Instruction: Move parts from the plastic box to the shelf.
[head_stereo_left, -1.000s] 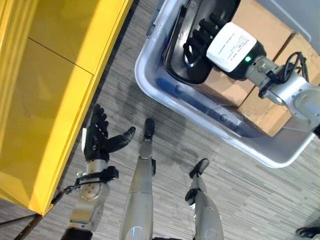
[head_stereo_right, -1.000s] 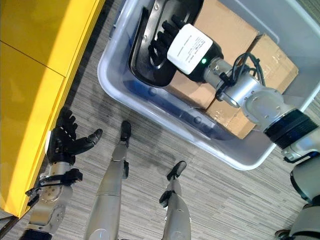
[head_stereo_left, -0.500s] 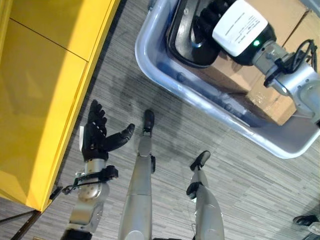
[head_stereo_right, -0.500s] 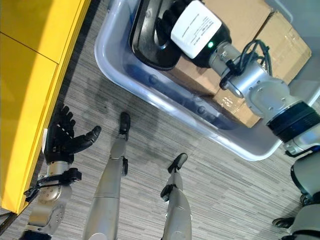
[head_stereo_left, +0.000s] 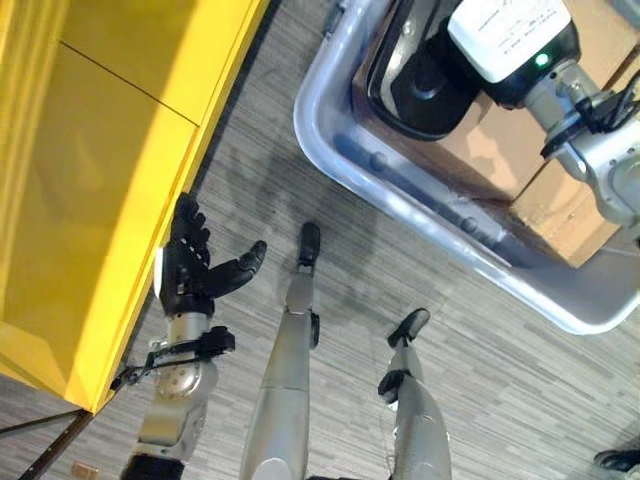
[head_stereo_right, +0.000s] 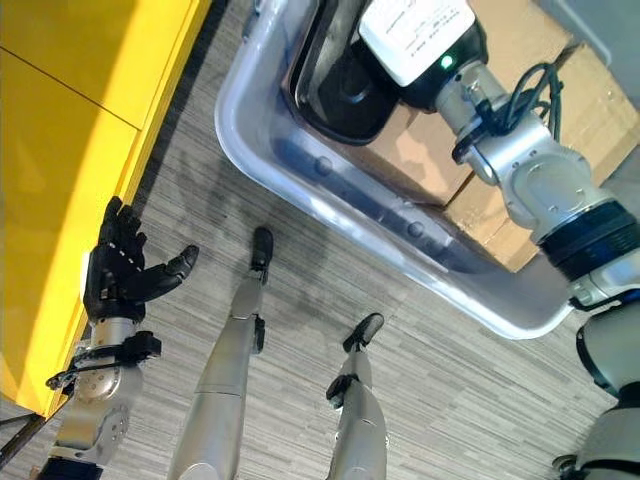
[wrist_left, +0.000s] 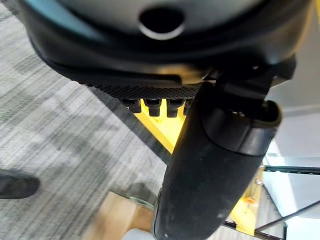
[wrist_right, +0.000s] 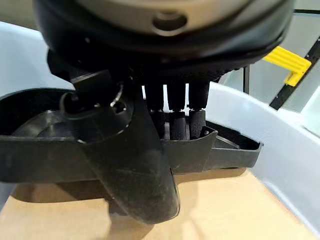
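The right hand (wrist_right: 150, 165) has its fingers over the rim of the black part (wrist_right: 45, 155) and its thumb outside, pinching it, inside the plastic box (head_stereo_left: 420, 215) at one o'clock. To lift cleanly, it should keep that pinch firm and rise straight over the wall. The left hand (head_stereo_left: 190, 275), fingers spread and empty, hangs at eight o'clock beside the yellow shelf (head_stereo_left: 110, 150)

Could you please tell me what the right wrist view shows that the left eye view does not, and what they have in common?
The right wrist view shows the right hand up close, thumb and fingers closed on the rim of the black part. The left eye view adds the open, empty left hand beside the yellow shelf, plus the cardboard boxes under the part. Both show the black part inside the plastic box.
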